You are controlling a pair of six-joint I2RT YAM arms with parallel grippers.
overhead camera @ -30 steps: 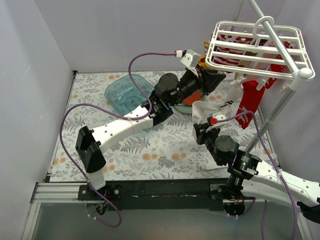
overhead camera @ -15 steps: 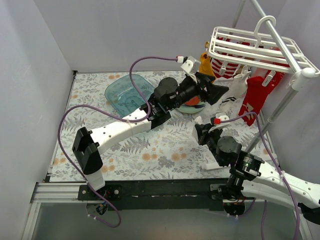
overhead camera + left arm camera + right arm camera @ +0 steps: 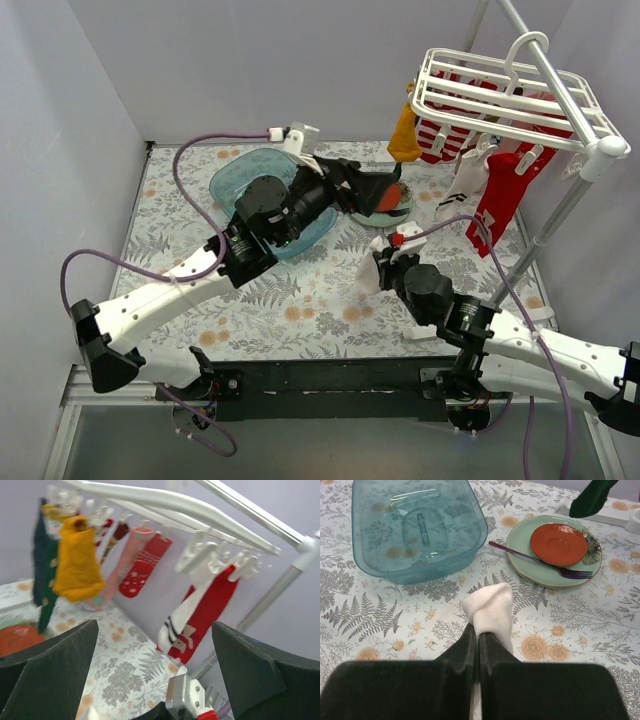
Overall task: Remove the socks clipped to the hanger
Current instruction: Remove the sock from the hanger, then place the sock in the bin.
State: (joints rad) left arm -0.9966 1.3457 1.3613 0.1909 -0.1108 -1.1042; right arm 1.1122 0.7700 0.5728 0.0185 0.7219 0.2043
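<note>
1. When looking down from above, saw a blue tub [image 3: 240, 190] at the left of the flowery table [image 3: 300, 310], with the left arm stretched over it.
2. Saw the left gripper [image 3: 155, 625] up in the air just past the tub, pointing at the white hanger [image 3: 175, 502]. Found its two jaws spread far apart, with nothing between them.
3. Saw a green plate [image 3: 520, 555] just right of the tub, with a red dish [image 3: 557, 544] on it and a purple fork [image 3: 540, 560] lying across.
4. Saw the right gripper [image 3: 476, 630] in front of the tub and the plate. Found its jaws pressed tight on a white sock [image 3: 490, 607], all bunched up at the tips. Could not tell if that sock touched the table.
5. Saw the hanger high up at the right, on a grey pole [image 3: 555, 218]. Found these clipped under it, from left to right in the left wrist view: a dark sock [image 3: 42, 565], a yellow sock [image 3: 77, 565], a pink sock [image 3: 122, 567], a small red sock [image 3: 145, 565] with white dots, a white striped sock [image 3: 175, 625] and a big red sock [image 3: 212, 605] right behind it.
</note>
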